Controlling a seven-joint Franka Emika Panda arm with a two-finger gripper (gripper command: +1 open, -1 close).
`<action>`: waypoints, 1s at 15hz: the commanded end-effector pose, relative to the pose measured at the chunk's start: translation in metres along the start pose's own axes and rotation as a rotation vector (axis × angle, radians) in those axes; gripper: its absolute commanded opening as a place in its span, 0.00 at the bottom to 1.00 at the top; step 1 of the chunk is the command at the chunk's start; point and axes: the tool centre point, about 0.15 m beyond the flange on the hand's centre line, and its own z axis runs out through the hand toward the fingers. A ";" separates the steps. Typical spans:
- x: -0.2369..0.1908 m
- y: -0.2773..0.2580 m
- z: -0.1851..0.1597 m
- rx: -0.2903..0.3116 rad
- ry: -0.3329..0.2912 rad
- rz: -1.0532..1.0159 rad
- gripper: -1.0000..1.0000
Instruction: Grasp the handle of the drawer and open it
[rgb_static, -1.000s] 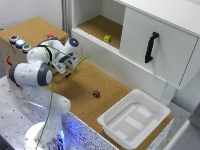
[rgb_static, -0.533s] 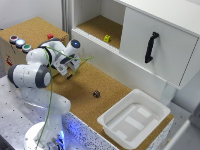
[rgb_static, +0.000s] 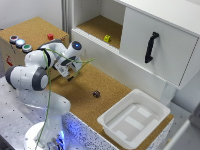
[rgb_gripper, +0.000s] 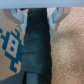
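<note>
The drawer (rgb_static: 160, 42) is the large white flat-fronted unit at the exterior view's upper right, and its front looks flush. Its handle (rgb_static: 151, 47) is a slim black bar standing upright on the panel, with nothing touching it. My gripper (rgb_static: 68, 73) hovers low over the cork surface, far to the exterior view's left of the handle. In the wrist view the gripper (rgb_gripper: 37, 14) is open: its white fingers (rgb_gripper: 18, 15) stand wide apart, with a dark cylindrical shape (rgb_gripper: 37, 50) filling the view past them. The handle is out of that view.
A white plastic tub (rgb_static: 150, 107) sits on the cork at the front right. A small dark cube (rgb_static: 96, 93) lies between my gripper and the tub. A yellow object (rgb_static: 107, 38) rests in the open cabinet bay. A box (rgb_static: 12, 57) with coloured buttons stands at the left.
</note>
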 end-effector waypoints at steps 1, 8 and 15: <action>0.010 0.049 0.009 -0.023 -0.008 0.014 0.00; 0.019 0.058 -0.002 -0.054 -0.002 0.007 0.00; 0.023 0.074 -0.017 -0.083 0.002 0.017 0.00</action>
